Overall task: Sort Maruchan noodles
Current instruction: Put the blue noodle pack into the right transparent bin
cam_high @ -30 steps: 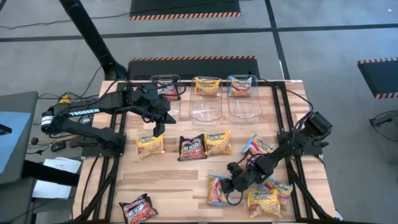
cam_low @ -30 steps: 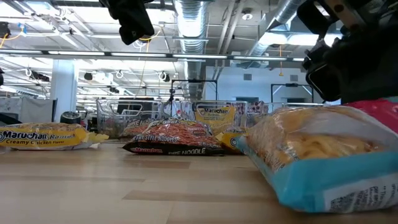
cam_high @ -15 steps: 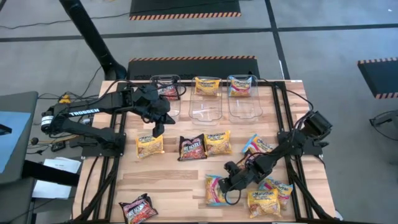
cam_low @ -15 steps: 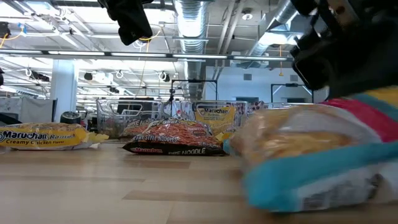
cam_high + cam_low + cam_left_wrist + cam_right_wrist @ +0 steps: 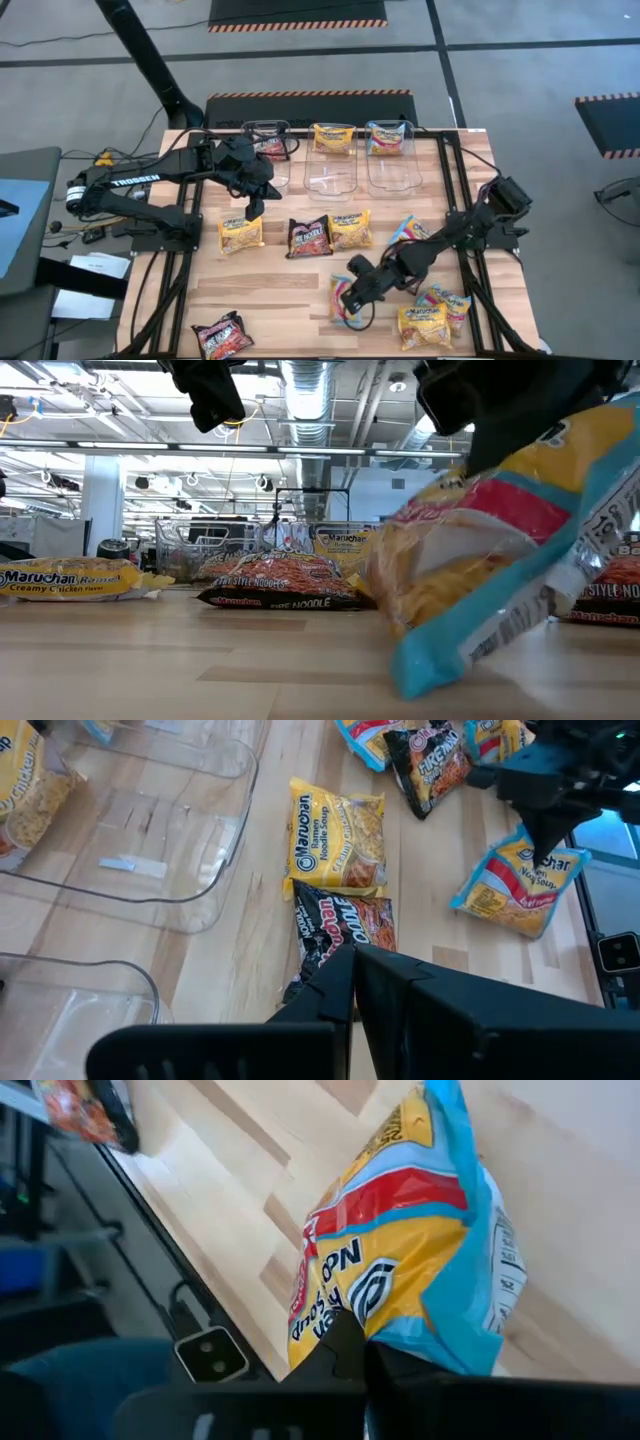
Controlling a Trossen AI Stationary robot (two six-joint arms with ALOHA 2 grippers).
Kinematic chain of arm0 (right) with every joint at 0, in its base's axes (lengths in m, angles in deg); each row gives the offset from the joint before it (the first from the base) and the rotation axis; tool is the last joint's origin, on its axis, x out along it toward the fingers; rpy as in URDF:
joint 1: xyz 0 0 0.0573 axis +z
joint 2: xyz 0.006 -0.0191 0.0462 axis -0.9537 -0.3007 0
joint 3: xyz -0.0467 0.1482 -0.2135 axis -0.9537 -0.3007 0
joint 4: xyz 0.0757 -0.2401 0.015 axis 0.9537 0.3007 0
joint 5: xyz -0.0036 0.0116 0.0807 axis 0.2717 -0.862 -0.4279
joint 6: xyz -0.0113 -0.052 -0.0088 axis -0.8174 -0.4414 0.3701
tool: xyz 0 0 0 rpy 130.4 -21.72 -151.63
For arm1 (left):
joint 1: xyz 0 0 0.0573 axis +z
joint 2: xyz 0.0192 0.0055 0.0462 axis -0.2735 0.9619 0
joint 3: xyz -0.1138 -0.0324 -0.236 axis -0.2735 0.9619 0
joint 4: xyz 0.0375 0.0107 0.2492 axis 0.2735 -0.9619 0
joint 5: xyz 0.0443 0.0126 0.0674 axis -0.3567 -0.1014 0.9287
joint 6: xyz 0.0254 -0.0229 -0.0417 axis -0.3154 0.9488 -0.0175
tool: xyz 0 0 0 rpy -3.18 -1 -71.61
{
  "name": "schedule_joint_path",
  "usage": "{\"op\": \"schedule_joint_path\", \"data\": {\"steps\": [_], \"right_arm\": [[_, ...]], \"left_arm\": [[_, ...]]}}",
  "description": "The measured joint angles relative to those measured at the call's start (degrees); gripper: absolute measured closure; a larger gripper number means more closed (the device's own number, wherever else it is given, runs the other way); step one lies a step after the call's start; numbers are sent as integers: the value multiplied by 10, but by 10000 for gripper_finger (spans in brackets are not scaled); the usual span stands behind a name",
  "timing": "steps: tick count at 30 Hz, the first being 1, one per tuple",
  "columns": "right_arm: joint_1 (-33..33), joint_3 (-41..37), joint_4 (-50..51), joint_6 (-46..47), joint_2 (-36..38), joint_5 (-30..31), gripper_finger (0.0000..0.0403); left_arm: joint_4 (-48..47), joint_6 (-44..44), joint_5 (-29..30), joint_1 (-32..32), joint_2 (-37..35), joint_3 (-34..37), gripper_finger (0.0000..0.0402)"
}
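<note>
The right gripper (image 5: 352, 290) is down low over the near middle of the tabletop (image 5: 270, 285), fingers pinched tight on the edge of a light blue packet (image 5: 342, 301). The low view shows that packet (image 5: 500, 560) tipped up at a steep slant, one corner still on the wood, its long axis running up toward the fingers. From the right wrist camera the packet (image 5: 410, 1250) stretches straight away from the clamped fingers, so it hangs in line with them, not across them.

The other noodle packets are scattered around: a yellow one (image 5: 240, 233), a dark one (image 5: 309, 237) and another yellow one (image 5: 350, 228) in a row across the middle, a blue one (image 5: 412, 232) just beyond the right arm, two more beside the near right corner, and a dark one (image 5: 222, 336) alone at the near left edge. Three clear tubs (image 5: 335, 175) line the far side, each already holding a packet; the blue-and-pink one sits in the right-hand tub (image 5: 390, 160).

That is the relation that matters. The matching tub lies far across the tabletop from the held packet, off toward the right arm's own side, so the right arm looks the better placed to carry it there.

The left gripper (image 5: 254, 211) hangs with its fingers closed and empty above the yellow packet at the left of the row.
</note>
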Motion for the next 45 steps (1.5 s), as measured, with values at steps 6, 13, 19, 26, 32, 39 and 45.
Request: {"op": "schedule_joint_path", "data": {"steps": [6,13,19,26,32,39,45], "right_arm": [[-26,76,126,-83,0,-14,400],[-63,151,258,-178,2,-39,400],[-104,163,313,-253,45,-42,400],[-177,164,406,-356,117,-42,400],[-262,163,462,-451,176,-42,400],[-370,163,518,-562,229,-50,400],[-461,163,548,-654,249,-54,400]], "left_arm": [[0,0,0,0,0,0,402],[0,0,0,0,0,0,402],[1,0,1,0,0,0,402],[1,1,1,0,0,0,401],[1,2,2,0,0,0,401],[1,2,5,0,0,0,401],[1,2,5,0,0,0,401]]}}
